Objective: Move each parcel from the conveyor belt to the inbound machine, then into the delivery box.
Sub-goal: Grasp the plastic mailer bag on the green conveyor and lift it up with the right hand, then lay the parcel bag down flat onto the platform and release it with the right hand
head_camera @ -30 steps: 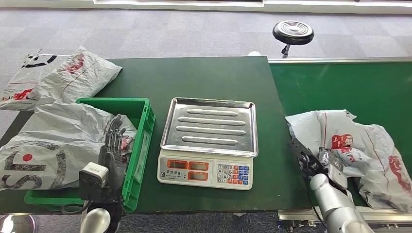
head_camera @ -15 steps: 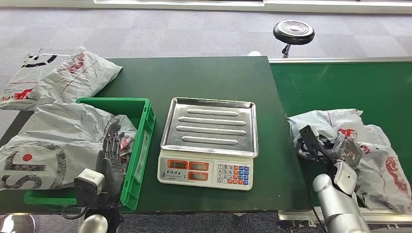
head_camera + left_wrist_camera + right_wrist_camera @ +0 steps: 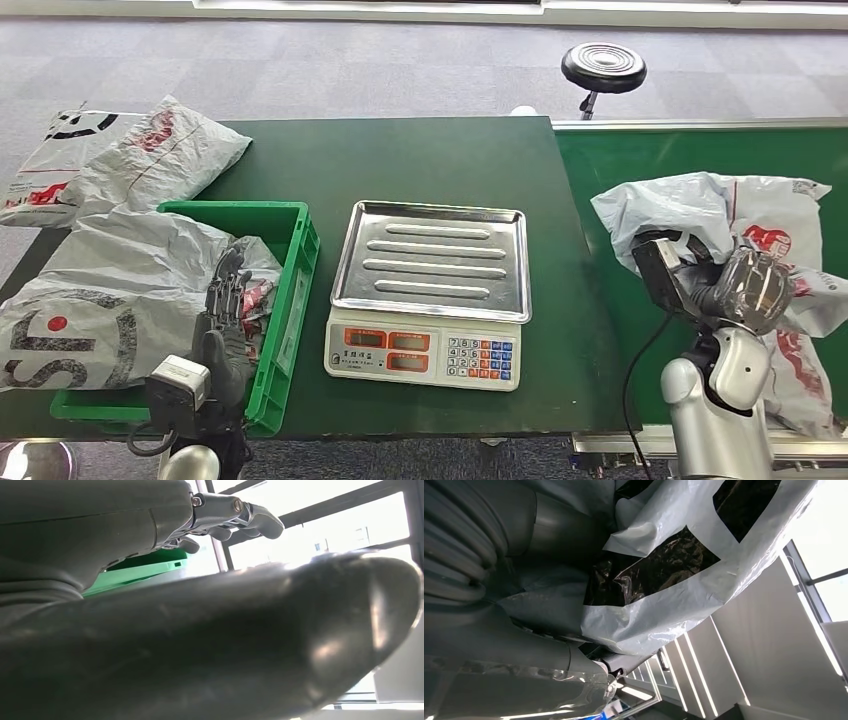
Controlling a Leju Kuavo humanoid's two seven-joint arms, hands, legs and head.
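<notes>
My right hand [image 3: 742, 288] grips a crumpled grey plastic parcel [image 3: 700, 205] with red print and holds it up above the green conveyor belt [image 3: 690, 150]. In the right wrist view the same parcel [image 3: 664, 565] shows grey with black print, pressed against the right hand [image 3: 499, 595]. The inbound machine is a white scale [image 3: 424, 356] with a steel tray [image 3: 432, 258], bare, to the left of the belt. My left hand [image 3: 226, 318] hovers with fingers apart at the right side of the green delivery box [image 3: 298, 250], holding nothing. Its fingers [image 3: 235, 515] show in the left wrist view, with the box [image 3: 140, 567] behind them.
A large grey parcel [image 3: 110, 290] lies in and over the box. Two more parcels [image 3: 130, 150] sit at the table's far left. Another grey bag [image 3: 800, 375] lies on the belt under the lifted one. A black stool [image 3: 603, 67] stands on the floor beyond.
My right hand has closed on the parcel and raised it straight up off the belt. The left hand has barely shifted over the box.
</notes>
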